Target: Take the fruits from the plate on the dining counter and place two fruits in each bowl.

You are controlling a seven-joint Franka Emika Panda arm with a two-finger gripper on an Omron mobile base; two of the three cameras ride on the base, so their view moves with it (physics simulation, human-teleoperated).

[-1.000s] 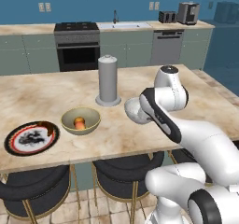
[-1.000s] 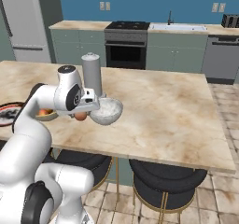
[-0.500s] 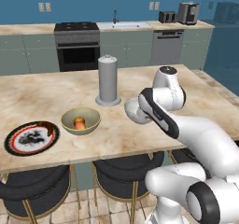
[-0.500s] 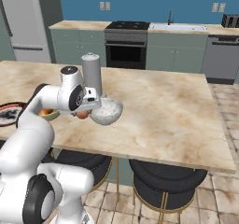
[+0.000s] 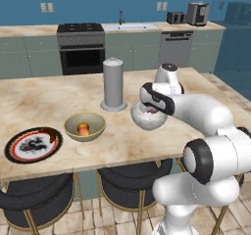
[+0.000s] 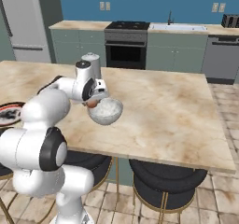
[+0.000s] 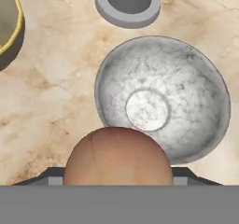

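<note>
Currently: light-brown egg (image 7: 116, 157), smooth and round, gripped between the fingers (image 7: 186, 175) at bottom centre of the hand view, above the empty white-grey speckled bowl (image 7: 186, 101) on the counter (image 7: 51, 101).

Tall grey cylinder (image 5: 113, 84) with domed cap, upright on a flared base. Black stove (image 5: 81, 45) with oven door at 12 o'clock of it, sink faucet (image 5: 120, 17) at 1 o'clock. Toaster (image 5: 197, 13) further right. Dark round stools (image 5: 131, 184) at 6 o'clock.
</note>
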